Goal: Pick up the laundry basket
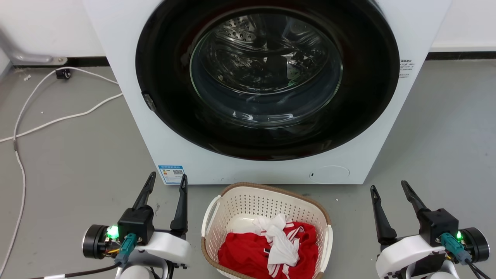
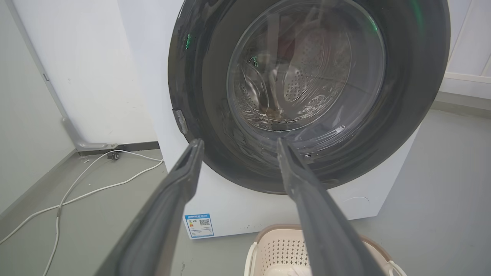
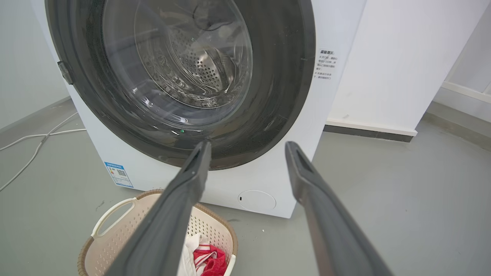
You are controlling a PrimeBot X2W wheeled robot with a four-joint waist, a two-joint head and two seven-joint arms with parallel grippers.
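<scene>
The laundry basket [image 1: 248,205], cream perforated plastic with a brown rim and white side handles, stands on the grey floor just in front of the washing machine, holding red and white clothes [image 1: 271,248]. My left gripper [image 1: 166,181] hovers open to the basket's left, and my right gripper [image 1: 388,186] hovers open to its right, both apart from it and holding nothing. In the left wrist view the basket [image 2: 280,249] peeks in at the bottom, behind my open gripper [image 2: 238,142]. The right wrist view has the basket [image 3: 115,234] at the lower left of the open gripper [image 3: 248,145].
A white front-loading washing machine [image 1: 387,116] with a closed dark round door [image 1: 267,77] stands directly behind the basket. White cables [image 1: 58,116] trail over the floor at the left. A white wall [image 3: 402,57] stands to the machine's right.
</scene>
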